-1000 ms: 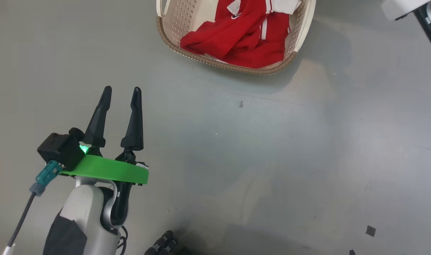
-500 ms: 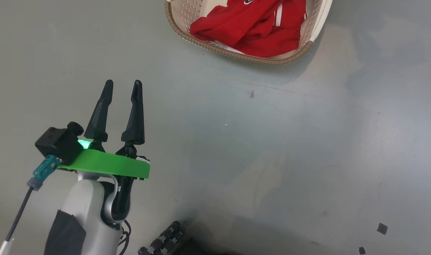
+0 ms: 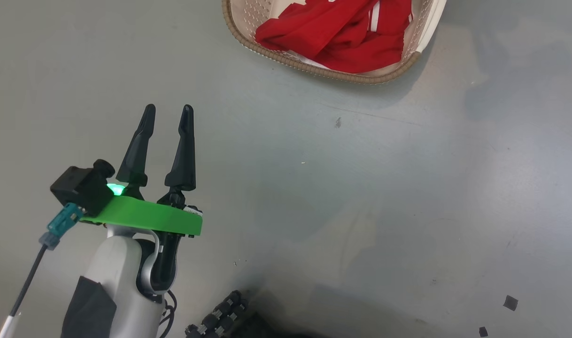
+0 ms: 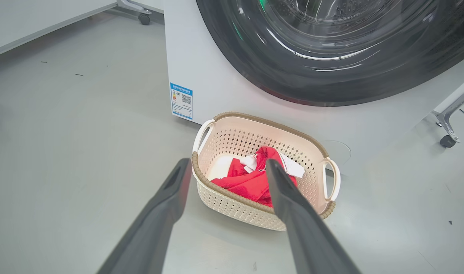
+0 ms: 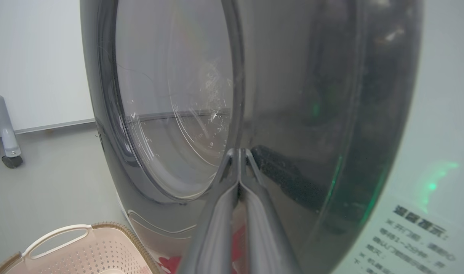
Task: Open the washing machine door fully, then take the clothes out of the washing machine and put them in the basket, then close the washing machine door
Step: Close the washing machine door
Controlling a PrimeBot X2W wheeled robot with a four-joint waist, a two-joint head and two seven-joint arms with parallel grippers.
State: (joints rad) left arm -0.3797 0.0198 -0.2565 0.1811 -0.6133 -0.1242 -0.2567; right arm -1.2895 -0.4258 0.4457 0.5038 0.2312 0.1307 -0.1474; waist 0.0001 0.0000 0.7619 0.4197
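Right wrist view is showing the washing machine (image 5: pixel 437 114) at frame right, the washing machine door (image 5: pixel 159 114) lying nearly shut against it. Centre of the left wrist view, the basket (image 4: pixel 239 142) is holding the clothes (image 4: pixel 251 179). Door-closing seems in hand: the clenched right gripper (image 5: pixel 239 156) is touching the rim, needing a firm push. The left gripper (image 3: pixel 168 109) is hanging spread, empty.

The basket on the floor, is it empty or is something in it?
Not empty: the basket holds crumpled red clothes with white trim, and part of its pale bottom shows bare.
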